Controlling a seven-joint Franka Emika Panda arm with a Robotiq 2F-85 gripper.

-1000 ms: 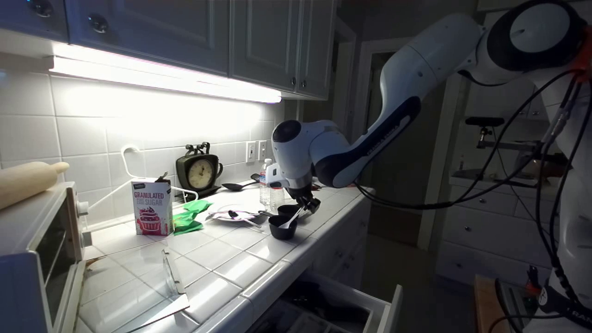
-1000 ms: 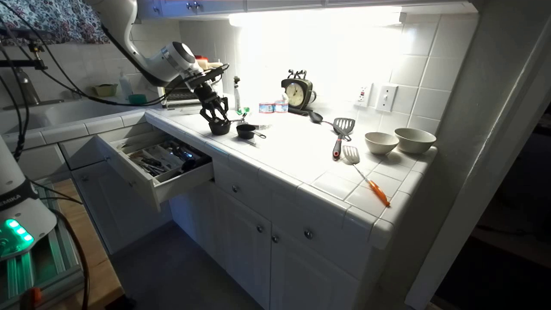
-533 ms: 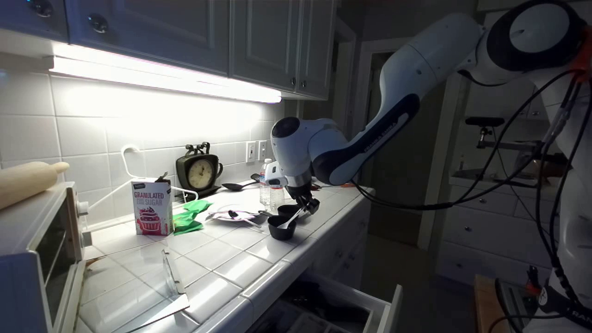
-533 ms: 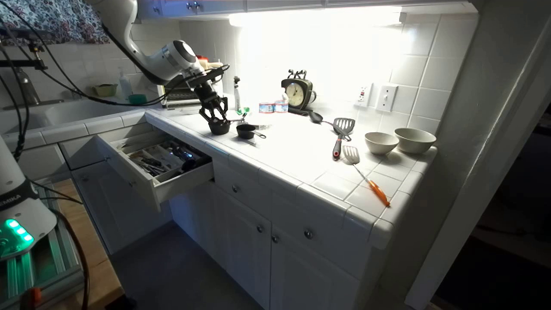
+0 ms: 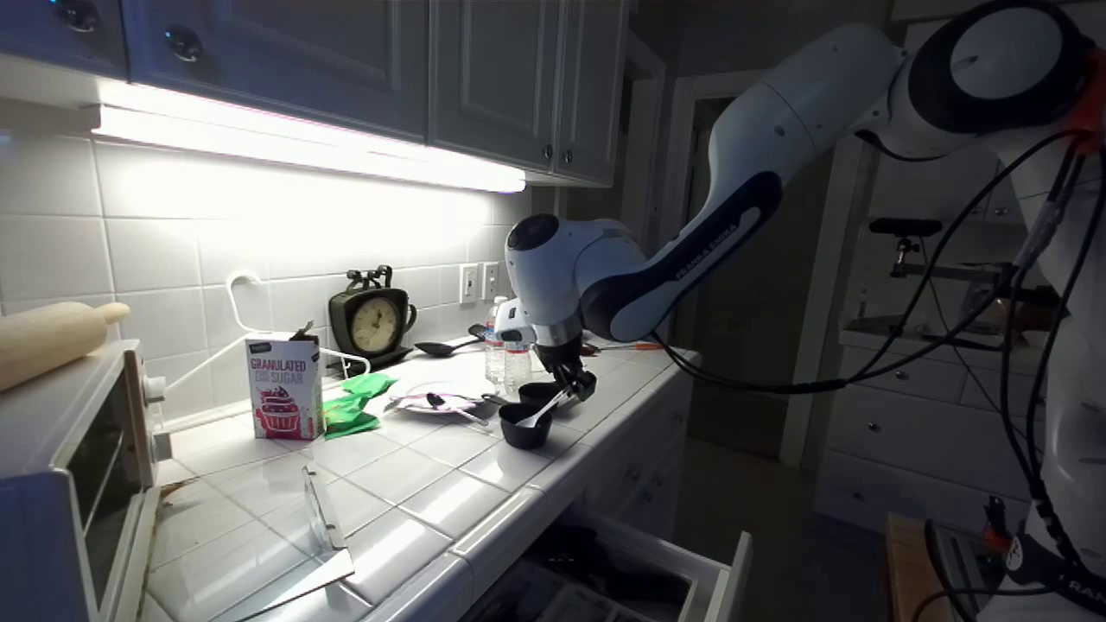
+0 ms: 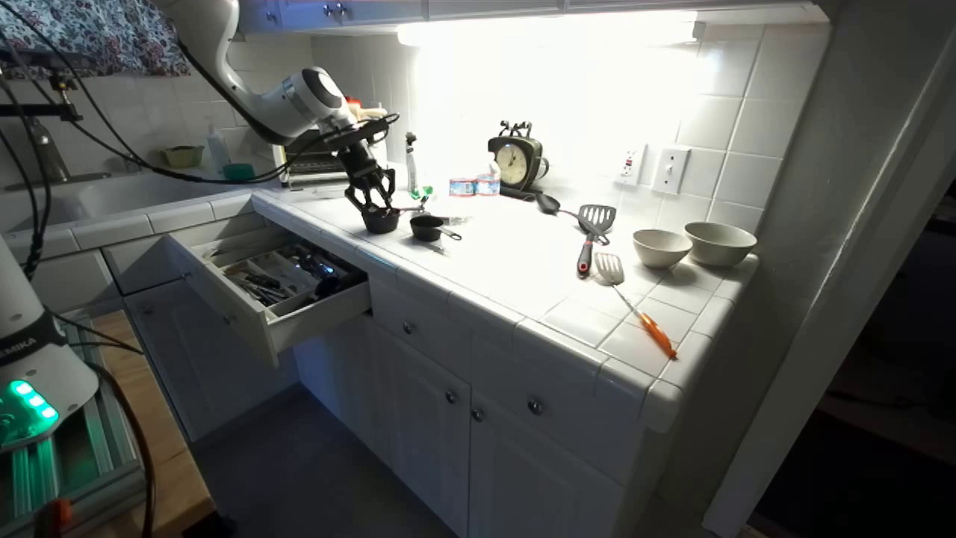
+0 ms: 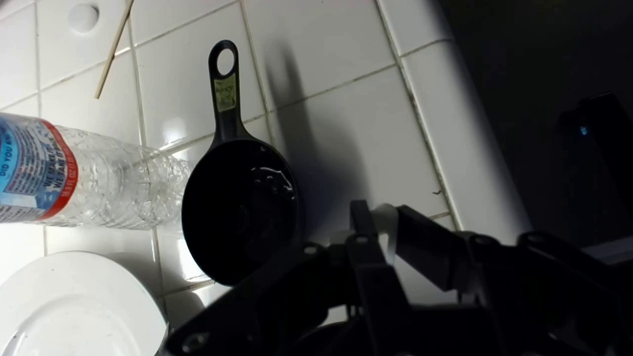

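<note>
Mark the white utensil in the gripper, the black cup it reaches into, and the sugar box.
White utensil (image 5: 547, 409), in an exterior view: on its slim shaft.
Black cup (image 5: 524, 435), in an exterior view: on its outer wall.
Sugar box (image 5: 283, 389), in an exterior view: on its printed front.

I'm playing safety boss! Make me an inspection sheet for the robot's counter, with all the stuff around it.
Surface: white tiled countertop, brightly lit.
Job's things: white utensil, its lower end inside a black measuring cup; second black measuring cup next to it.
Clutter: granulated sugar box, green wrapper, white plate, plastic water bottles, two bowls, orange-handled slotted spatula.
Gripper: closed on the white utensil.
Cables: black cables sag in a loop beneath the robot arm.
Surroundings: open drawer below the countertop; white cabinets overhead.
</note>
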